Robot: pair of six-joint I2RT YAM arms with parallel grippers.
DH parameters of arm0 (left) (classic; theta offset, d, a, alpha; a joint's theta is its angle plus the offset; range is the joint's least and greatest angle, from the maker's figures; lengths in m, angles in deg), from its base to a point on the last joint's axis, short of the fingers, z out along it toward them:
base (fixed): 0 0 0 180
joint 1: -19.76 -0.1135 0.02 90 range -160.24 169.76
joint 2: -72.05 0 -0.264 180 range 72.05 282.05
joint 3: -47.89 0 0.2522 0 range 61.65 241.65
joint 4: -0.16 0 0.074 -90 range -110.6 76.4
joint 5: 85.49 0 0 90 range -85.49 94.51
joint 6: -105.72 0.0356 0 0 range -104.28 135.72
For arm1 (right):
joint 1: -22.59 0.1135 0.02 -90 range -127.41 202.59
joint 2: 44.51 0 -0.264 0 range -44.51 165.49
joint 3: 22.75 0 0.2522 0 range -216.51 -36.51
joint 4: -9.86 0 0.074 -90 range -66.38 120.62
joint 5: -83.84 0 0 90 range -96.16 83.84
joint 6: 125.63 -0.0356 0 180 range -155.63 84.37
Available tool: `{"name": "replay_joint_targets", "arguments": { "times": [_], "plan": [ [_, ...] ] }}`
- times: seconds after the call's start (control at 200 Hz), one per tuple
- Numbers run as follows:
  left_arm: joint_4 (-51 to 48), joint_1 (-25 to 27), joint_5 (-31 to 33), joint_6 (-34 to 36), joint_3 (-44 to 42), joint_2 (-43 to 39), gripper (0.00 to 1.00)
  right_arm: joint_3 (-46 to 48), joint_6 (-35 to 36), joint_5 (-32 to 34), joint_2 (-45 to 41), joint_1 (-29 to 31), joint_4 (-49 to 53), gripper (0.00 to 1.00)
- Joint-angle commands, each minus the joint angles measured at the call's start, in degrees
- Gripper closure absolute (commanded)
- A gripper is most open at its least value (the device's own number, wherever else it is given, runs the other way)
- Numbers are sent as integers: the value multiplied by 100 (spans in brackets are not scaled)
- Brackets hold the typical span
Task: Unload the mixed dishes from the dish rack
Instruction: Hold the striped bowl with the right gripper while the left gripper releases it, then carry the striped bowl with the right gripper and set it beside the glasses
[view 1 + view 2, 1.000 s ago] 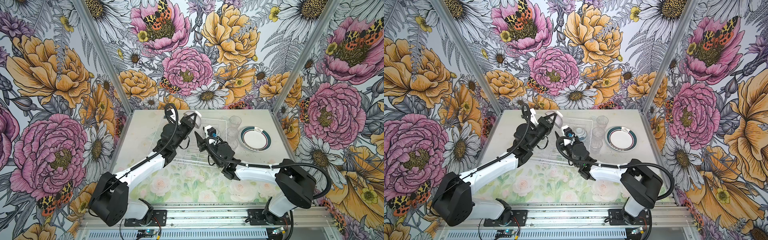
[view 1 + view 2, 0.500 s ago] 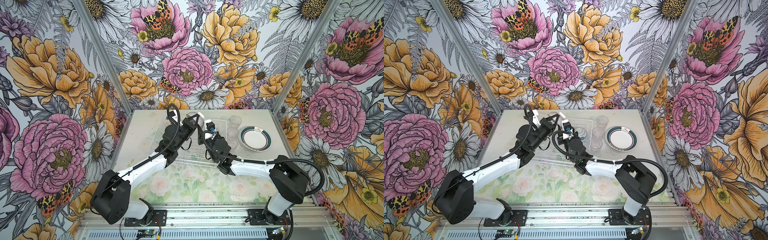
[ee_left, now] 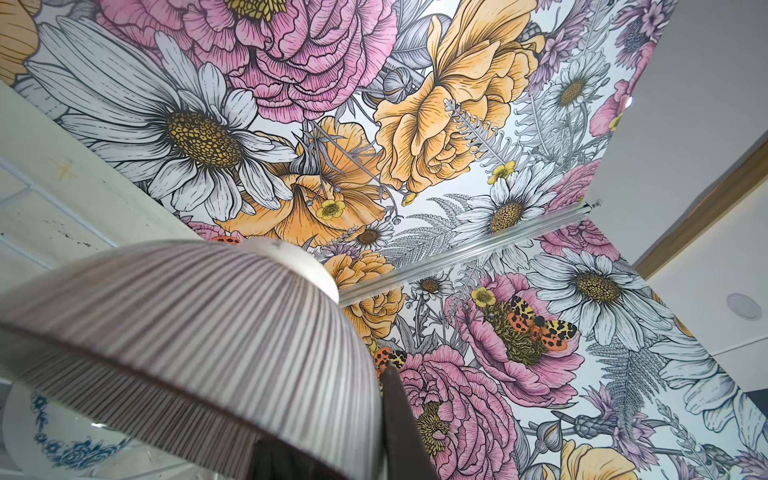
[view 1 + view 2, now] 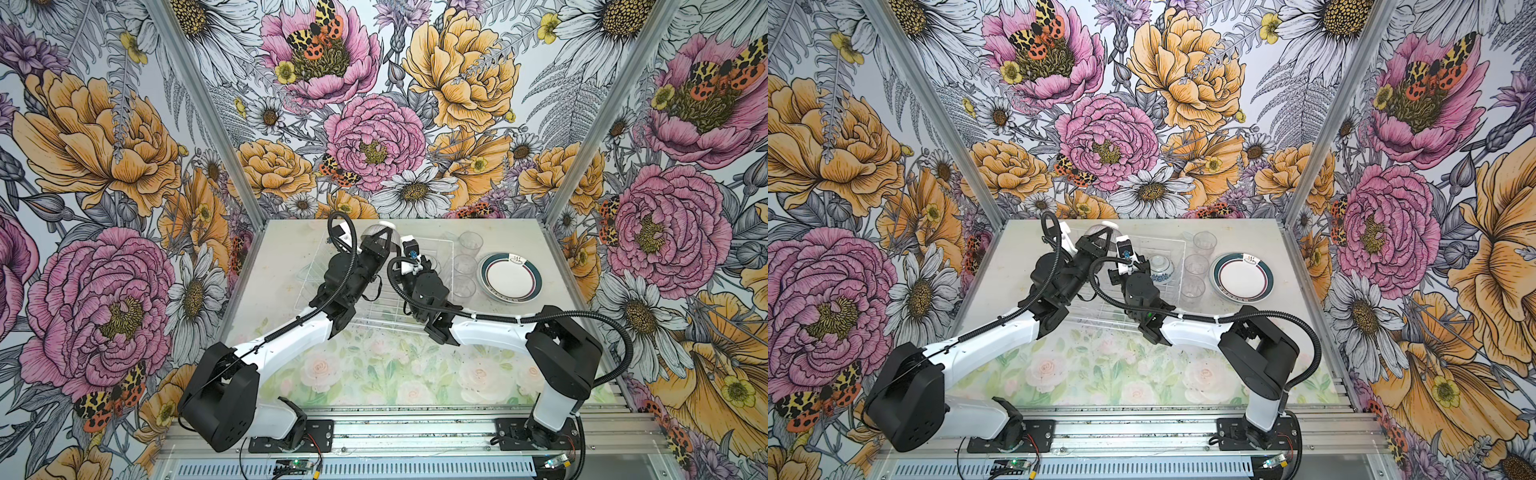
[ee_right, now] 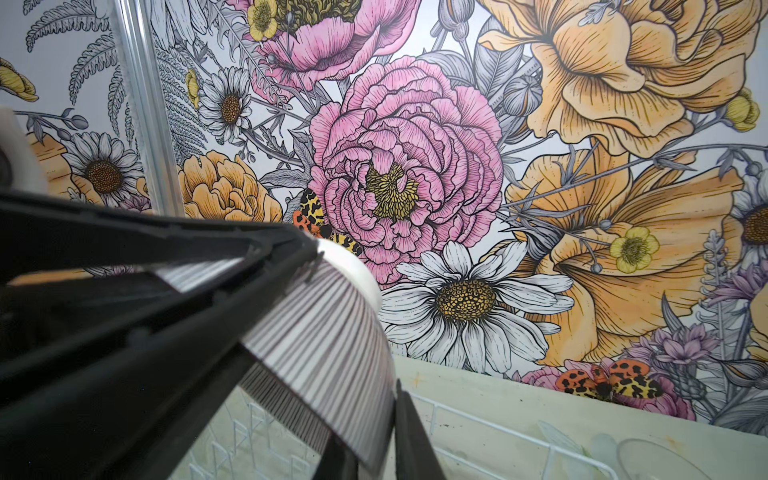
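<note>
The left gripper (image 4: 379, 244) is clenched on the rim of the ribbed greyish ceramic bowl with white foot (image 4: 381, 230). It holds the bowl raised, with the foot turned up and away from the gripper.

Change over the last second: the right gripper (image 5: 372, 451) has moved in from beside the left arm, and its jaws have narrowed. Its fingers (image 5: 409, 436) now stand on either side of the same rim. Whether they already pinch it cannot be told.

Judgement: a hand-over from left to right is under way. The left grip should hold until the right one is firm.

The bowl has fine dark ribs running from foot to rim over a grey wall, a plain white foot and a thin edge. It will probably be slippery.

Directly below both grippers stands the large white wire dish rack (image 4: 332, 266). Just beyond the right gripper, inside the rack, sits the blue-and-white floral bowl (image 4: 1160, 268). Farther out on that side, outside the rack, three clear glass tumblers (image 4: 464, 264) stand beside the teal-and-red-rimmed white plate (image 4: 511, 276), which lies flat on the table (image 4: 282, 257).

Judgement: the tumblers and plate are unloaded. The two bowls are still to be set down.
</note>
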Motion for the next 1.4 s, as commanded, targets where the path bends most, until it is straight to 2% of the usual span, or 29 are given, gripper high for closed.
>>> {"name": "replay_joint_targets", "arguments": {
  "times": [0.0, 0.065, 0.325, 0.4, 0.425, 0.51, 0.636, 0.946, 1.076, 1.221, 1.396],
  "plan": [
    [439, 96, -165, -24, -64, -207, 100, -211, -193, 120, 59, 3, -335, 94],
    [445, 89, -159, -38, -98, -216, 100, -200, -230, 129, 27, 2, -342, 100],
    [449, 18, -151, 143, -126, -151, 100, -28, -224, 159, -48, 11, -570, 100],
    [517, 9, -186, 214, -140, -107, 83, -9, -221, 198, -66, 11, -579, 100],
    [545, 7, -203, 248, -139, -86, 75, 7, -226, 214, -71, 5, -579, 100],
    [528, -63, -265, 289, -128, -37, 35, 105, -354, 247, -90, -51, -688, 100],
    [380, -242, -162, 265, -220, -88, 2, 330, -868, 176, -195, -279, -626, 100],
    [134, -469, -233, 324, -354, -254, 1, 578, -1357, 163, -430, -584, -275, 100],
    [-437, -493, -488, 796, -88, -435, 1, 691, -1380, 282, -876, -578, 328, 100],
    [-1293, -468, -407, 1432, 177, -706, 1, 889, -1775, 487, -1552, -890, 1334, 100],
    [-1347, -484, -168, 1617, -40, -962, 1, 1055, -2383, 384, -2486, -1284, 2972, 100]
  ]
}}
